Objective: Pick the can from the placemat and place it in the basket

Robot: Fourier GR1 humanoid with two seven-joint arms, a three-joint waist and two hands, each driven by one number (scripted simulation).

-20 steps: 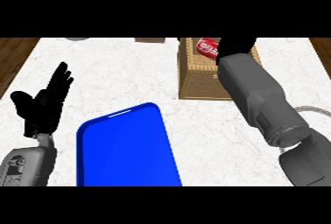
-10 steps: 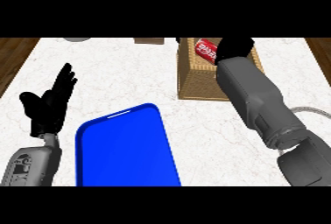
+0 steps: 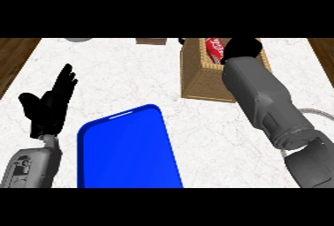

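At upper right, the black right hand [image 3: 240, 47] curls round the red metal can [image 3: 214, 47] inside the woven wicker basket [image 3: 203, 81]; the left hand [image 3: 49, 106] rests wide open at left.

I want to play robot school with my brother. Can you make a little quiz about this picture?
1. True or false: the can is lying on the blue placemat.
2. Which hand is over the basket? A) left hand B) right hand
3. Fill in: the left hand's fingers are ____.

Key: 1. False, the can is inside the basket. 2. B. 3. Straight; the hand rests open by the counter's left edge.
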